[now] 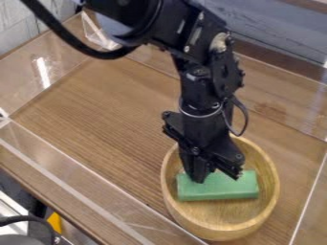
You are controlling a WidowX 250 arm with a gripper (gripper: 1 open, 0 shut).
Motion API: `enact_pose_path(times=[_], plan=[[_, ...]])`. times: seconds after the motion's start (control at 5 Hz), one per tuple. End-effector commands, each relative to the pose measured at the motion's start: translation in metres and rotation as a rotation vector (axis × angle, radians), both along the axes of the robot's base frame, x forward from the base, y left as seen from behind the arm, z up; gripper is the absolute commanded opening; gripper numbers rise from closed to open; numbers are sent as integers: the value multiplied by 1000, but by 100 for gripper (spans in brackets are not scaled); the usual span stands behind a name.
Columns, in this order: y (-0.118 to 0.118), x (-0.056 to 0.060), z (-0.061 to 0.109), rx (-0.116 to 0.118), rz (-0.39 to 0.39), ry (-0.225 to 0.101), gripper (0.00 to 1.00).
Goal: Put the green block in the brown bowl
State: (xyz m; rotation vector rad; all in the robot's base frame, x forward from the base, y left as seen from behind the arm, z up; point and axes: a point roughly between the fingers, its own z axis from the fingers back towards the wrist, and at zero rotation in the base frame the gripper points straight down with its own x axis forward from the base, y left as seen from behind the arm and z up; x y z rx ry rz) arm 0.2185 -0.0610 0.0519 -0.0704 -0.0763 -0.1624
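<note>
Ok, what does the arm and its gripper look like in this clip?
The arm is all black, built of chunky, blocky segments with a matte finish. Black cables loop along it, one near the shoulder and a thinner one beside the wrist. The gripper is black too, with two narrow, flat fingers under a boxy wrist housing. No markings or labels can be made out.

- Green block (225, 187): plain bright green rectangular bar, flat-faced, lying flat inside the bowl, long axis roughly left to right; its upper left portion is hidden.
- Brown bowl (192, 214): large, round, shallow, light tan wood, thick rim, standing upright.
</note>
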Motion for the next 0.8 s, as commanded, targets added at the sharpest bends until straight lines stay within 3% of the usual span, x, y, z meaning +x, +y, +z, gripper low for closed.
enact_pose_path(times=[0.0, 0.2, 0.6], plan=[[-5, 11, 14, -10, -6, -49, 0], [-2, 12, 21, -13, 15, -49, 100], [7, 14, 35, -11, 80, -49, 100]])
